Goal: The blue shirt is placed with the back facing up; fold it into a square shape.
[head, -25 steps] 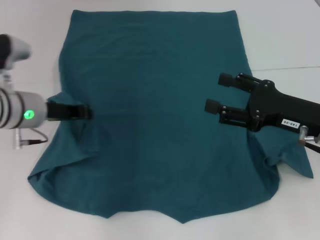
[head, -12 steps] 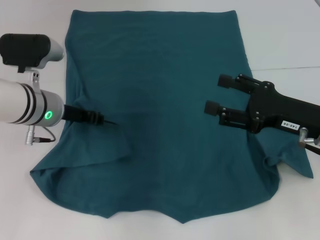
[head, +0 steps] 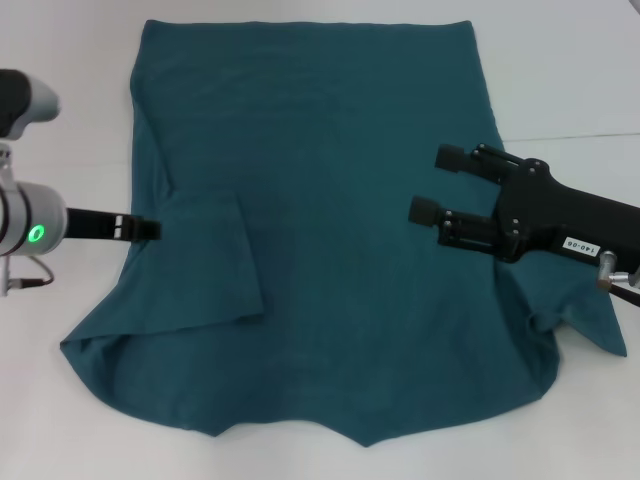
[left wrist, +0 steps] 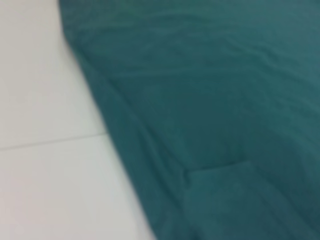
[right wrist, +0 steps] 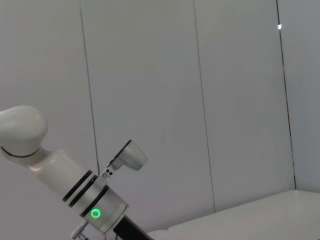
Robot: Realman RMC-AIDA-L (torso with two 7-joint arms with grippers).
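Note:
The blue shirt (head: 330, 250) lies spread flat on the white table, plain side up, collar end nearest me. Its left sleeve (head: 210, 265) is folded inward and rests on the body. My left gripper (head: 150, 228) sits at the shirt's left edge, just outside that fold, open and holding nothing. My right gripper (head: 437, 185) hovers open over the shirt's right part with nothing in it. The right sleeve (head: 580, 320) sticks out from under that arm. The left wrist view shows the shirt (left wrist: 210, 100) with the folded sleeve's corner (left wrist: 225, 172).
White table (head: 560, 70) surrounds the shirt on all sides, with a seam line on the right. The right wrist view faces a panelled wall and shows my left arm (right wrist: 95, 200).
My left gripper carried the left sleeve inward over the shirt, let it go, and drew back to the shirt's left edge. The sleeve now lies folded. The right arm stayed still.

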